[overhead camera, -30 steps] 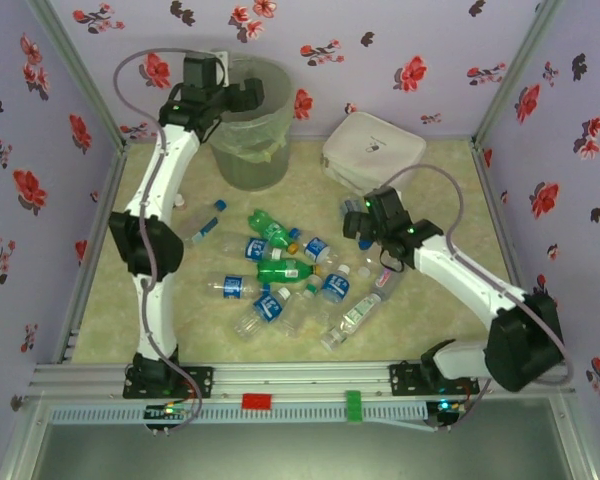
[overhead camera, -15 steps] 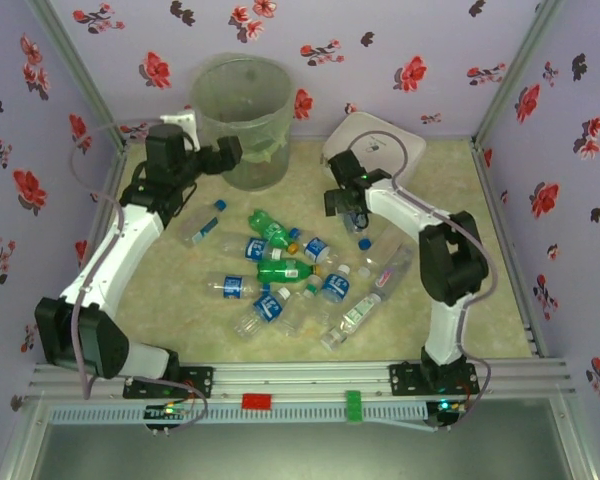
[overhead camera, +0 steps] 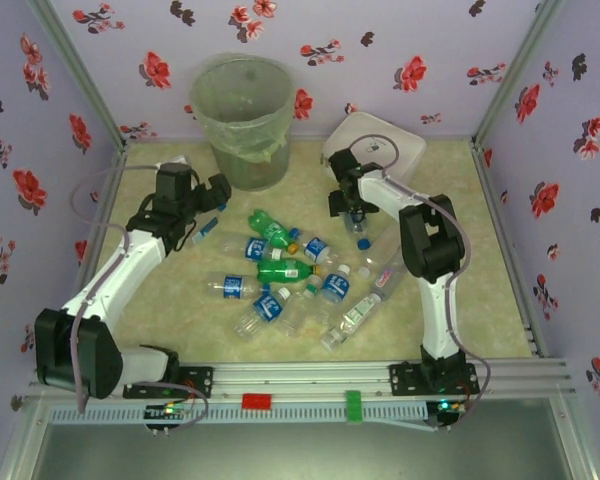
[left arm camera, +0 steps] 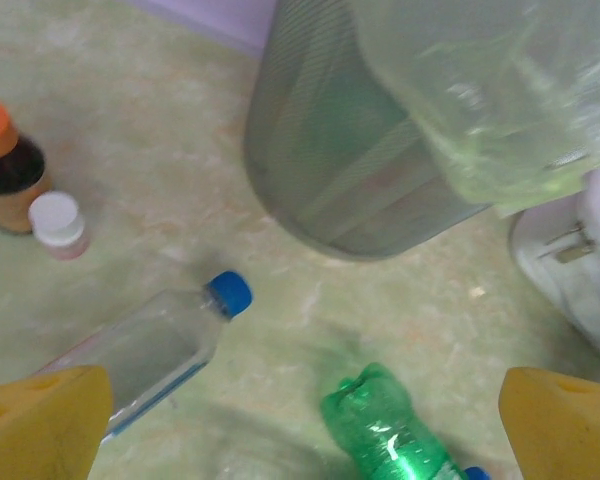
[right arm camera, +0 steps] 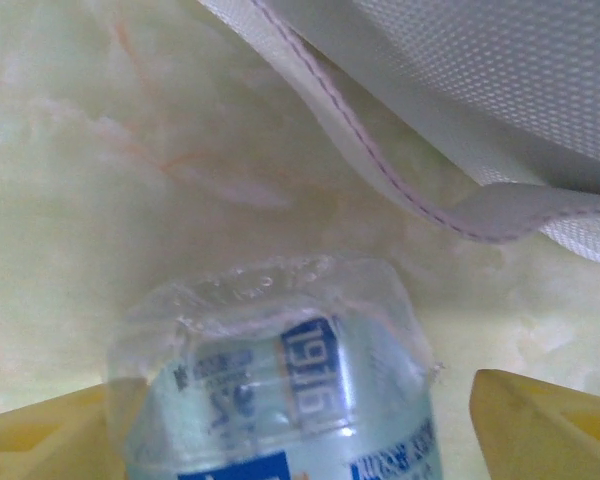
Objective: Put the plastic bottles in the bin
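Passable over bare worktop (overhead camera: pixel 490 290) along the right side and near edge, blocked in the middle by scattered bottles (overhead camera: pixel 295 280), at the back by bin (overhead camera: pixel 242 120) and white box (overhead camera: pixel 390 150).

Walls (overhead camera: pixel 380 60): lilac, red and black flower print. Worktop (overhead camera: pixel 480 300): pale green-cream marbling. Bin (overhead camera: pixel 242 168): translucent grey, greenish liner (left arm camera: pixel 480 100). Bottles (overhead camera: pixel 268 306): clear with blue labels; some green. Fingers (left arm camera: pixel 40 420): yellow. Box (overhead camera: pixel 385 150): white.
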Action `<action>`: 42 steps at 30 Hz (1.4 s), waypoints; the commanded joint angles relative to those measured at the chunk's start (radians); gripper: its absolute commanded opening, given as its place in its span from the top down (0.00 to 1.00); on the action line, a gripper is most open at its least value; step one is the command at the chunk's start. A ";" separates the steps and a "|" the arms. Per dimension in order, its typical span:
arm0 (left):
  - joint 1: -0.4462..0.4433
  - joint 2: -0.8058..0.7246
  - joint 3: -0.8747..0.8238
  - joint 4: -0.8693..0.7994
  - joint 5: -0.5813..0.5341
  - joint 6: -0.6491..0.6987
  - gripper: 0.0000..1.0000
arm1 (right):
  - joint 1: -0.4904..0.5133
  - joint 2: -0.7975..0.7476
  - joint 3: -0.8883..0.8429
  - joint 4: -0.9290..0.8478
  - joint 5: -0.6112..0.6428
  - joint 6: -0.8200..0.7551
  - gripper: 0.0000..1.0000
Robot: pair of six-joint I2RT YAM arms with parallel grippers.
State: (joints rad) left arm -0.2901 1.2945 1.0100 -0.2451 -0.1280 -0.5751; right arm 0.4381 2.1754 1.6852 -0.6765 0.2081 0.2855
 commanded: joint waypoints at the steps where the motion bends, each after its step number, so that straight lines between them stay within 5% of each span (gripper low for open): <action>1: -0.002 0.019 -0.037 -0.083 -0.047 -0.042 0.00 | 0.001 0.040 0.033 -0.008 -0.032 0.021 0.22; 9: 0.006 0.011 -0.084 -0.039 0.065 -0.033 0.00 | -0.007 0.014 0.048 -0.001 -0.054 0.030 0.44; 18: -0.031 -0.007 -0.104 -0.062 0.113 0.001 0.00 | -0.007 -0.226 -0.090 0.078 -0.132 0.103 0.47; 28: -0.296 -0.033 -0.238 0.224 0.141 -0.086 0.00 | 0.020 -0.546 -0.437 0.379 -0.339 0.348 0.49; 42: -0.569 0.083 -0.239 0.445 0.284 -0.042 0.00 | 0.106 -0.751 -0.822 0.754 -0.305 0.704 0.53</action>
State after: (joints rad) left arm -0.8375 1.3582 0.7643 0.1516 0.1211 -0.6331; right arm 0.5262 1.4441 0.8967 -0.0639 -0.1089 0.8722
